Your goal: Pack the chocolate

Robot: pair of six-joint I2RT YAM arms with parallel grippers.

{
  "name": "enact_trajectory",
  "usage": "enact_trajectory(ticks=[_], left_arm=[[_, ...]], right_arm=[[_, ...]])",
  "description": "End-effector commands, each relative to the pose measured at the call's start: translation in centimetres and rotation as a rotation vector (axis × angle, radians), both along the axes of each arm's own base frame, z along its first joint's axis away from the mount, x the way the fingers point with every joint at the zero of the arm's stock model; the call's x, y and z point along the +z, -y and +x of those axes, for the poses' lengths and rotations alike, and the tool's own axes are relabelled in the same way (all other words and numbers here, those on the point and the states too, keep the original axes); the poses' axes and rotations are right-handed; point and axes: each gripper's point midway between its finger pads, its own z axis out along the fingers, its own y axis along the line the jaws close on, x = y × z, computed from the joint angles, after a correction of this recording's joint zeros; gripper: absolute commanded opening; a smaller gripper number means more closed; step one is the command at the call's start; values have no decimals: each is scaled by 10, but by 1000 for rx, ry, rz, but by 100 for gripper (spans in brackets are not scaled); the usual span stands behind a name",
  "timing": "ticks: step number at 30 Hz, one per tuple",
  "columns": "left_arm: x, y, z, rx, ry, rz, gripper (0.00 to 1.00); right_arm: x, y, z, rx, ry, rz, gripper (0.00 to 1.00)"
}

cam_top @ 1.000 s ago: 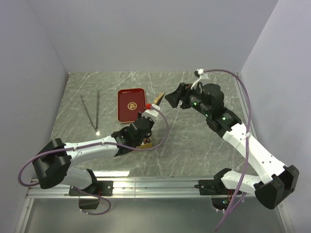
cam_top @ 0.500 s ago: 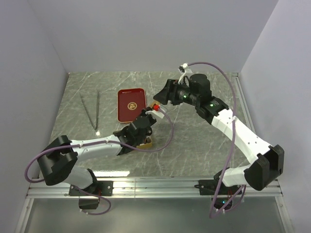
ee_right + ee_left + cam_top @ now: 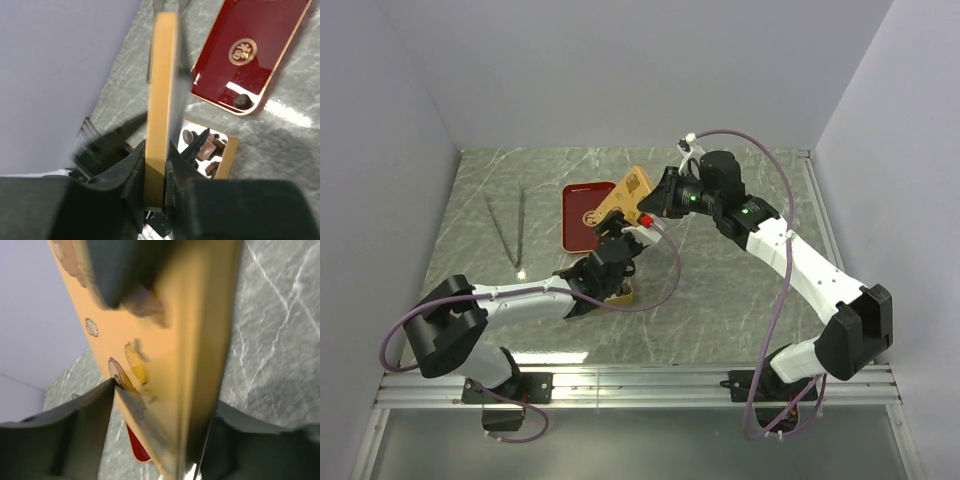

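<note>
Clamping the flat, glossy gold lid (image 3: 160, 100) edge-on, right jaws hold it; left jaws stand apart astride it. Lumpy brown chocolate (image 3: 202, 145) sits in the rectangular tin (image 3: 226, 159), one piece (image 3: 242, 101) on the red tray (image 3: 260, 30).
</note>
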Motion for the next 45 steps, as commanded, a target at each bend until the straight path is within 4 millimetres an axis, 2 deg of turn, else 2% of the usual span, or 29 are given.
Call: enact_trajectory(ticks=[1, 5, 7, 8, 9, 11, 12, 17, 19, 20, 21, 22, 24, 26, 27, 28, 29, 31, 32, 33, 34, 35, 36, 37, 38, 40, 41, 45], left_arm=[[48, 0, -3, -5, 89, -177, 68], [53, -5, -10, -22, 71, -220, 86], [45, -6, -14, -30, 40, -221, 87], [46, -8, -17, -37, 36, -233, 96], [43, -8, -19, -42, 21, -238, 99], [37, -10, -27, -73, -11, -265, 99], [32, -10, -37, -107, -46, -313, 99], [30, -13, -53, -169, -87, -373, 99], [20, -14, -60, -176, -136, -397, 99], [24, -16, -65, -187, -142, -427, 99], [20, -18, -68, -181, -166, -440, 99], [22, -21, -73, -168, -196, -530, 99], [12, -24, -81, -140, -268, -619, 99], [11, -32, -84, -94, -301, -704, 99], [5, -35, -86, -54, -349, -783, 99], [-7, -39, -88, -28, -399, -789, 99], [-11, -48, -84, 8, -416, -829, 99], [-29, -48, -89, 1, -509, -898, 100], [-29, -58, -83, 22, -507, -934, 99], [-43, -64, -84, 52, -534, -958, 99], [-43, -65, -87, 24, -551, -984, 99], [-43, -76, -81, 43, -536, -1016, 100], [-53, -81, -83, 58, -553, -1039, 99], [-48, -83, -86, 35, -550, -1069, 99], [-53, -92, -84, 71, -548, -1075, 100], [-55, -100, -85, 98, -537, -1086, 99], [-57, -105, -84, 119, -531, -1087, 99], [-60, -111, -86, 146, -535, -1091, 99]], right_arm=[[13, 9, 5, -11, 94, -34, 18], [17, 12, 11, -21, 108, -23, 2], [21, 14, 16, -29, 118, -23, 2], [23, 14, 18, -31, 125, -24, 1], [27, 14, 21, -36, 137, -24, 1], [32, 17, 26, -47, 155, -26, 1], [43, 23, 35, -86, 182, -23, 1], [54, 35, 45, -134, 209, -17, 1], [57, 39, 45, -149, 214, -10, 1], [52, 43, 45, -159, 202, -6, 1], [55, 45, 41, -161, 212, 5, 1], [58, 45, 38, -157, 223, 18, 1], [51, 47, 27, -149, 210, 33, 1], [44, 48, 16, -138, 194, 58, 2], [39, 48, 12, -134, 183, 66, 2], [36, 49, 8, -133, 172, 77, 2], [20, 48, 4, -135, 137, 92, 2], [15, 46, -8, -107, 122, 138, 2], [10, 45, -13, -104, 113, 173, 2], [9, 43, -17, -89, 105, 193, 2], [10, 42, -18, -83, 115, 217, 2], [-3, 41, -23, -81, 71, 229, 2], [-5, 40, -28, -63, 61, 244, 2], [-4, 38, -29, -52, 73, 272, 2], [-20, 38, -34, -49, 25, 283, 2], [-23, 35, -39, -24, 25, 316, 2], [-33, 35, -41, -25, -8, 323, 2], [-32, 31, -46, 4, -16, 371, 2]])
